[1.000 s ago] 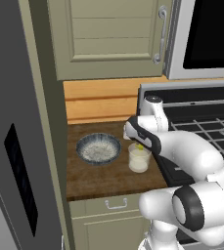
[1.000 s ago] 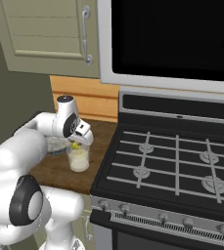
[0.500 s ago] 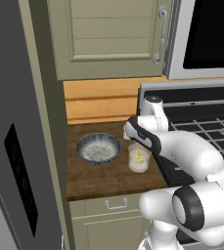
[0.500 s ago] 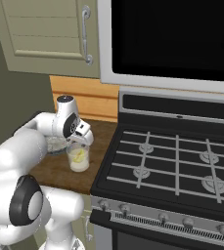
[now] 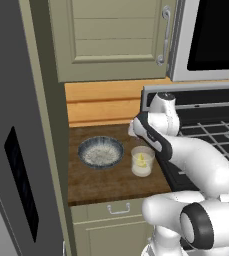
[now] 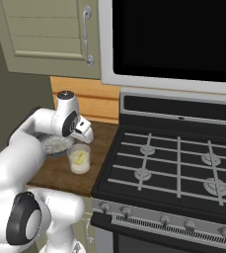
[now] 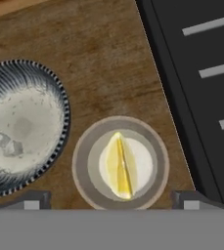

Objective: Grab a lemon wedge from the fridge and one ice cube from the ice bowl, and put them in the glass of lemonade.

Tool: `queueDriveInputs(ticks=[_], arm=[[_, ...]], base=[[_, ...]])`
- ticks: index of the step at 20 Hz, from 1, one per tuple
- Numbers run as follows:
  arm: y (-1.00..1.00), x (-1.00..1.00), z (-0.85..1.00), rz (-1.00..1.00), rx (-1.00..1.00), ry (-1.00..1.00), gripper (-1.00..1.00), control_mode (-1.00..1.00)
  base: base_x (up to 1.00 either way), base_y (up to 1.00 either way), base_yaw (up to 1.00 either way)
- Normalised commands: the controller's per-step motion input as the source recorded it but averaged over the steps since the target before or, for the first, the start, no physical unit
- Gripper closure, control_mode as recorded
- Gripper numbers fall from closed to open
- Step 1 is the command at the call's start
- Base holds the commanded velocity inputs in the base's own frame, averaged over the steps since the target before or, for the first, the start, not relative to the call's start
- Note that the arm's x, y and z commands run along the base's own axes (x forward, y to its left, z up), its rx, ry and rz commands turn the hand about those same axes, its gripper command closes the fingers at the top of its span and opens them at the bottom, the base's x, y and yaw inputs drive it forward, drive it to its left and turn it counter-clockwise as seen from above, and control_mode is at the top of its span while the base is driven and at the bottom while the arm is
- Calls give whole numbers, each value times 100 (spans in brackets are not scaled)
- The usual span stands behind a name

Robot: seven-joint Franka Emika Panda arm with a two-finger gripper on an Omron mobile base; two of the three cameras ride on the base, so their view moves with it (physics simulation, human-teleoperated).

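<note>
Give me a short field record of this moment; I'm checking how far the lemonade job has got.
lemon wedge: in the glass of lemonade
glass position: on the wooden counter, between the ice bowl and the stove
ice bowl: beside the glass, apart from it
end effector: open, above the glass, holding nothing
ice cube step: not yet done

No readable text, label, brand, number or sign anywhere.
</note>
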Motion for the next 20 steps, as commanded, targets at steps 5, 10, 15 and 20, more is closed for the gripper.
queueDriveInputs(ticks=[5, 10, 15, 20], arm=[[19, -1, 21, 0, 0, -1, -100, -100], [69, 12, 2, 1, 0, 0, -100, -100], [96, 22, -13, 27, -7, 20, -100, -100], [42, 8, 16, 22, -11, 30, -100, -100]], base=[[0, 0, 0], [0, 0, 0], [0, 0, 0], [0, 0, 0]])
